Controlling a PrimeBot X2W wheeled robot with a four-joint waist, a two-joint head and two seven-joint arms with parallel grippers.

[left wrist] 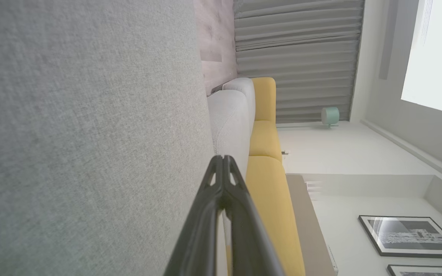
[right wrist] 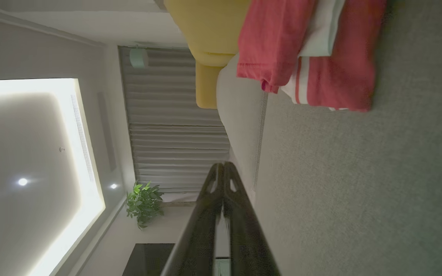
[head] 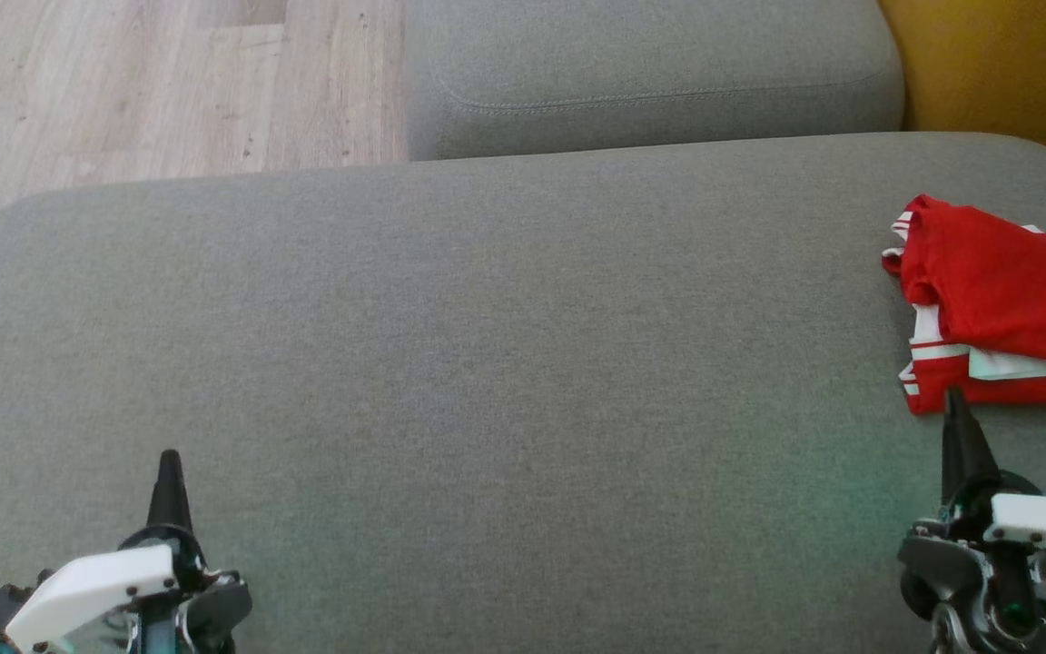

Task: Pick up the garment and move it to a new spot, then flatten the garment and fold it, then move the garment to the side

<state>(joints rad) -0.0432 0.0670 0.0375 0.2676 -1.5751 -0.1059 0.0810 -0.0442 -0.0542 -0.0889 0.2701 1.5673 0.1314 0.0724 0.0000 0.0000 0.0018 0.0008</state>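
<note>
A red garment with white stripes (head: 1000,304) lies folded in a bundle at the right edge of the grey sofa cushion (head: 487,363). The right wrist view shows the same garment (right wrist: 320,57) ahead of the fingers. My right gripper (head: 957,400) hovers just in front of the garment's near edge, its fingers pressed together with nothing between them (right wrist: 223,166). My left gripper (head: 169,459) rests at the lower left over bare cushion, far from the garment, also shut and holding nothing (left wrist: 223,159).
A second grey cushion (head: 650,73) sits behind the big one. Wooden floor (head: 123,82) lies to the far left and a yellow sofa part (head: 1004,64) at the far right. A broad stretch of bare grey fabric spreads between the grippers.
</note>
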